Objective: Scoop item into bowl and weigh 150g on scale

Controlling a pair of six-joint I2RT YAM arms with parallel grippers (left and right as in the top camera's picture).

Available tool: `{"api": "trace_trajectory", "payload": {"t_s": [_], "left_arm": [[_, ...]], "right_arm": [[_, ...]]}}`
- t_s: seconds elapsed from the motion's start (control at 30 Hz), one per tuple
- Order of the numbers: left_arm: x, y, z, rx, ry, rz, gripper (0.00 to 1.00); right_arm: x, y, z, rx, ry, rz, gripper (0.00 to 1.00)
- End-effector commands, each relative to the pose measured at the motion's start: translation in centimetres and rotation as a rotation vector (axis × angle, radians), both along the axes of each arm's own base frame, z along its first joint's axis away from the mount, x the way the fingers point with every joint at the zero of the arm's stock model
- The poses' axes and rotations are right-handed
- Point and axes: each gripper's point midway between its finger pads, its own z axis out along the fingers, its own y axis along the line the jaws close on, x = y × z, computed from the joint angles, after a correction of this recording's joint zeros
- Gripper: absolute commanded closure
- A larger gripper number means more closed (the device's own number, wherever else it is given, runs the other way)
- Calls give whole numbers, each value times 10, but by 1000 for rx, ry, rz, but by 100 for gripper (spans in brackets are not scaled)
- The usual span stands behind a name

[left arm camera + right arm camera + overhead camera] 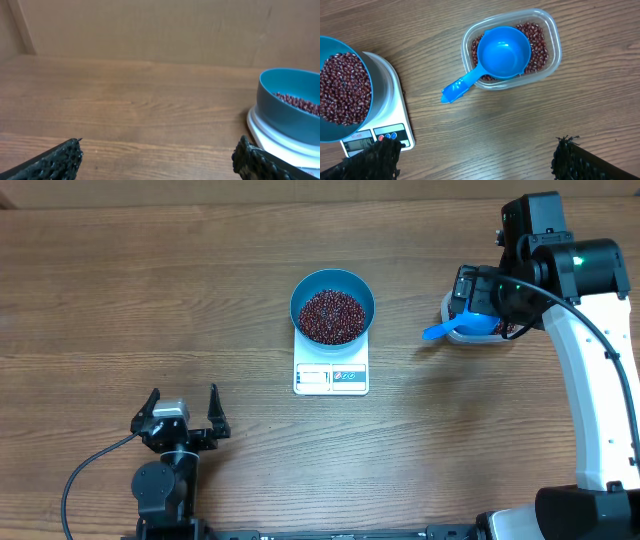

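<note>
The blue bowl point(300, 298) stands on the white scale point(331, 378) at mid-table, holding a heap of dark red-brown beans point(332, 316). My left gripper point(183, 394) moves in the air, open and empty near the front edge, left of the scale. From the left wrist, the bowl point(280, 107) and scale point(267, 134) lie to the right of that gripper point(160, 150). My right gripper point(480, 142) hovers open and empty. Beyond it is the blue scoop point(502, 52), lying unheld in the clear tub point(551, 30) on more beans point(538, 45). The bowl point(369, 116) and scale point(396, 102) are at its left.
The clear tub point(449, 313) with the scoop handle point(437, 332) sticking out leftward sits at the right, partly under the right arm point(590, 370). A cable point(90, 470) trails from the left gripper. Bare wooden table point(150, 280) surrounds the scale.
</note>
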Motion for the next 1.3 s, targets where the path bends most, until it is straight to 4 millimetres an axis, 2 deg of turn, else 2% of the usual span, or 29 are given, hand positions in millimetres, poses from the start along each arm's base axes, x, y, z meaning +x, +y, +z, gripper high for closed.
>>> {"api": "trace_trajectory", "payload": {"t_s": [0.0,0.07,0.47,1.27], "left_arm": [[-3,-2,-3,-26,6,-12,0],[-5,-3,-7,-40,20,-12,0],[-7,-10,9,-36,-50,-44,0],[-7,-9,9,-6,-50,-46,0]], "right_arm": [[2,-2,14,-5,-47,4,0],[2,-2,14,-5,-47,4,0],[2,-2,14,-5,-46,4,0],[2,-2,14,-5,-46,4,0]]}}
